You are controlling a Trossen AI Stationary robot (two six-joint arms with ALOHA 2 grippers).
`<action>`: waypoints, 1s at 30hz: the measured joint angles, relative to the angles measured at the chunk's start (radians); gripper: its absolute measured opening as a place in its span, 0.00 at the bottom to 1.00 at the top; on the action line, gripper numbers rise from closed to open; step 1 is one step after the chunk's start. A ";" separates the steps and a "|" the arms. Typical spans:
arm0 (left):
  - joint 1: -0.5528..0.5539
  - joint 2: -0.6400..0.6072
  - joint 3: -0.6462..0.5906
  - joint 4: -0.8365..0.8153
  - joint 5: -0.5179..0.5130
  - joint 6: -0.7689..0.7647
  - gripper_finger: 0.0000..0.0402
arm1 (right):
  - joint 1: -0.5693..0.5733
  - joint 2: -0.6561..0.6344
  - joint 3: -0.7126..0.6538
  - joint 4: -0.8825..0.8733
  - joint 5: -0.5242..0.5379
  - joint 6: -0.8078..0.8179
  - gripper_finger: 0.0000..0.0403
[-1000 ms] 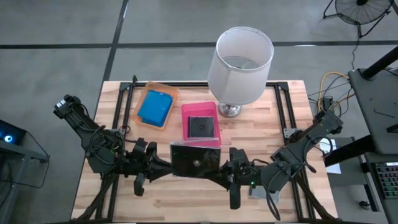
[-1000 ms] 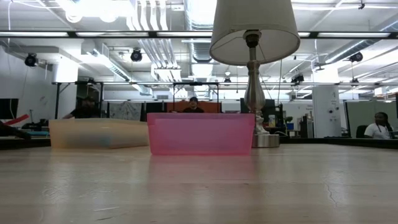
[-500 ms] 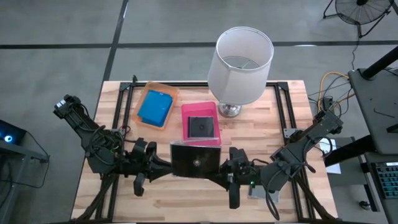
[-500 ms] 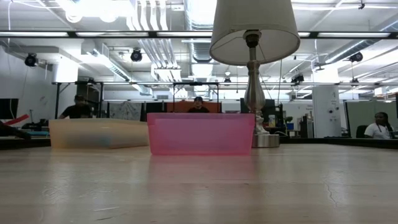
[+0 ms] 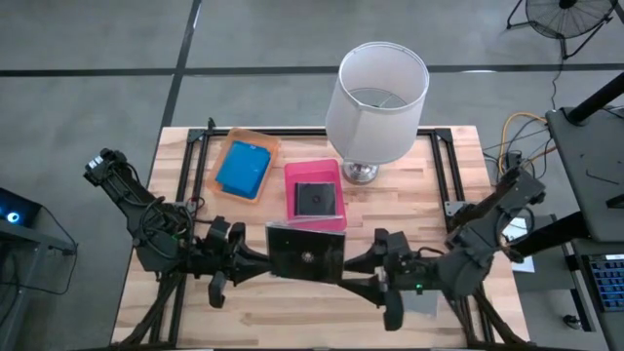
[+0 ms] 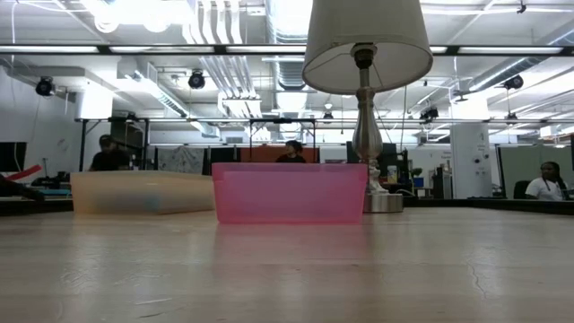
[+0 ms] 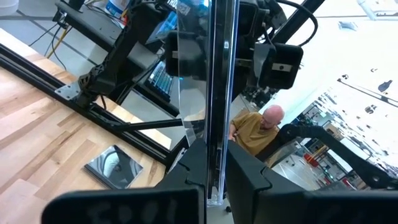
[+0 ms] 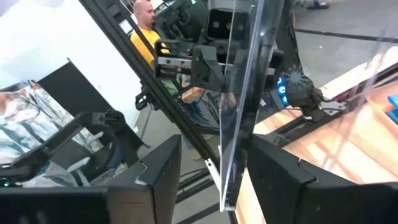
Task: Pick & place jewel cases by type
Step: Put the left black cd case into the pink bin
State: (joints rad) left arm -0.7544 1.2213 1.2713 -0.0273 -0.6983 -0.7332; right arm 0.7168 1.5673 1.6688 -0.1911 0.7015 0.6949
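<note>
Blue cases (image 5: 243,168) lie in the orange tray (image 5: 220,161), one dark case (image 5: 316,200) in the pink tray (image 5: 292,175); another dark jewel case (image 5: 305,253) hangs mid-desk, left gripper (image 5: 255,257) jaws clamping it, right gripper (image 5: 359,270) jaws parted beside it.

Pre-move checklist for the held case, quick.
1. Left gripper shut on the dark jewel case: ok.
2. Right gripper released: ok, fingers stand apart from the case edge in its wrist view, gripper not yet drawn clear of it.
3. Case off the table, held upright: ok.
4. Pink tray reachable, one dark case already inside: ok.
5. Lamp beside the pink tray, clearance on approach: cannot tell.
6. Orange tray holds only blue cases: ok.
</note>
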 joint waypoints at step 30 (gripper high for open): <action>0.000 -0.001 0.001 0.226 0.167 0.187 0.02 | 0.107 -0.062 0.000 -0.031 0.261 -0.001 0.55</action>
State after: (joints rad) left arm -0.7544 1.2205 1.2720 0.1986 -0.5315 -0.5464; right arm 0.8234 1.5051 1.6684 -0.2224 0.9629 0.6936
